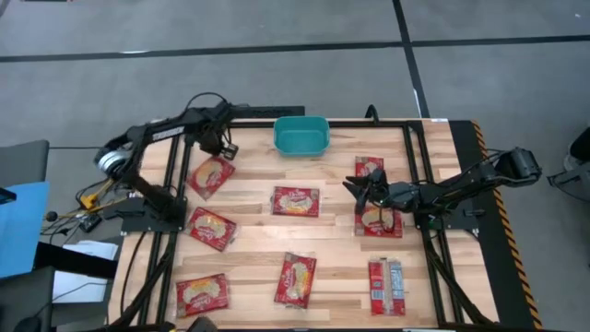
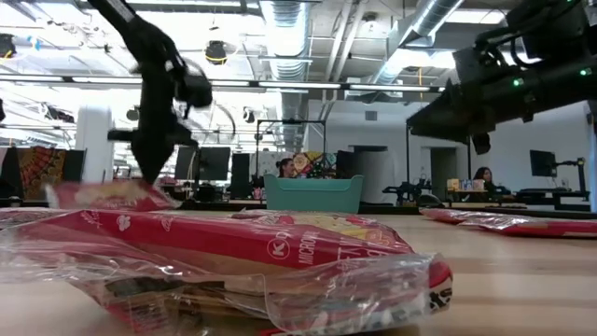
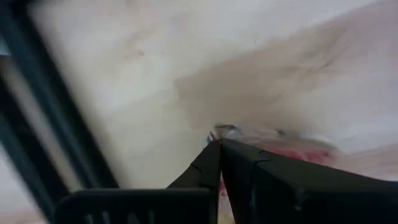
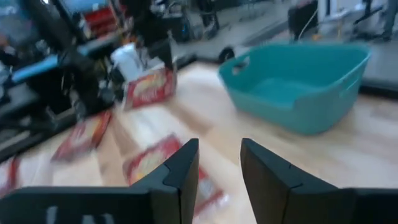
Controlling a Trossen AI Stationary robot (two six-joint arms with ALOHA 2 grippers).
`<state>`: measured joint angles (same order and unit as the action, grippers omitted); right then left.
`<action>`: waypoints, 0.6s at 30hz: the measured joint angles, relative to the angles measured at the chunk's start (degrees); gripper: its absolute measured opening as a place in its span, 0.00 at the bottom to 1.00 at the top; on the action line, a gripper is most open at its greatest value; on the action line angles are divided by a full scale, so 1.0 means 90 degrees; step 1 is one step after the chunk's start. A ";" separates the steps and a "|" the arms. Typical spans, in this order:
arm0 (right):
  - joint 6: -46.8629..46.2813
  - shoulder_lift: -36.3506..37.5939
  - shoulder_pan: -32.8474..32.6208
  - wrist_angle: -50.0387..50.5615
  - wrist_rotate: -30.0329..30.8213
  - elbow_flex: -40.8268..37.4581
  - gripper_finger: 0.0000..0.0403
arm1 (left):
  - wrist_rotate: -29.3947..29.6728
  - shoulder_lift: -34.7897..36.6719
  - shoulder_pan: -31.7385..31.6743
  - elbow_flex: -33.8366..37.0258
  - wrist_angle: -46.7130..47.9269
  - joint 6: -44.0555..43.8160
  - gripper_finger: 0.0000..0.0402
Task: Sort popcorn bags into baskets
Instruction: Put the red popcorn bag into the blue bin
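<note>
Left pincer [image 1: 219, 148] is pinched shut on the far edge of a popcorn bag [image 1: 210, 175] at the back left of the tabletop [image 1: 332, 240]; in its wrist view the two fingers [image 3: 214, 165] meet with red and clear film [image 3: 292, 149] caught at their tips. Right pincer [image 1: 359, 189] sits over the right half, just above two bags [image 1: 378, 219] lying close together, its fingers [image 4: 186, 165] parted with nothing between them.

The teal basket [image 1: 301, 135] stands empty at the middle of the back edge, well apart from both pincers, with bare wood between it and the left pincer's bag. A black frame [image 1: 415, 157] runs along the back edge and down both sides, and yellow-black striped tape [image 1: 502, 221] marks the right edge. Open wood lies between the middle bag [image 1: 296, 200] and the right pair, and between the rows of bags.

The tabletop is pale wooden planks. Beyond it the low view shows a bright workshop with ceiling ducts [image 2: 280, 23], monitors and a person [image 2: 483, 175] seated far off.

The bags are flat red packets with a pale yellow picture in the middle and clear crinkled ends; eight show from above, all on the wood. Three lie along the front: front left [image 1: 201, 293], front middle [image 1: 297, 278], front right [image 1: 386, 286]. Another [image 1: 212, 228] lies at mid left.
</note>
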<state>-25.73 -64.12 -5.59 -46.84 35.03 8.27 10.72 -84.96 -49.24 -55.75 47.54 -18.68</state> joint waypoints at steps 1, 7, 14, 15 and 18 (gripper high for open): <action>0.0063 0.0000 0.0016 -0.0186 0.0024 0.0000 0.35 | 0.0000 0.0259 0.0095 0.0000 0.0029 -0.0052 0.00; 0.0448 -0.0597 0.0173 -0.1255 -0.0582 0.0284 0.40 | 0.0010 0.1492 0.0912 -0.0005 -0.0188 -0.0551 0.00; 0.0909 -0.2775 0.0158 -0.1392 -0.1298 0.2021 0.57 | 0.0213 0.2001 0.1845 -0.0010 -0.0163 -0.0926 0.00; 0.0915 -0.3072 0.0139 -0.1373 -0.1271 0.2224 0.59 | 0.0154 0.1993 0.1897 -0.0010 -0.0092 -0.0990 0.00; 0.0918 -0.3660 0.0124 -0.1351 -0.1177 0.2666 0.61 | 0.0107 0.1907 0.2058 -0.0012 0.0230 -0.1193 0.01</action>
<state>-17.47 -97.05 -4.47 -59.00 24.44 32.27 11.68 -67.80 -30.72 -55.86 49.61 -29.41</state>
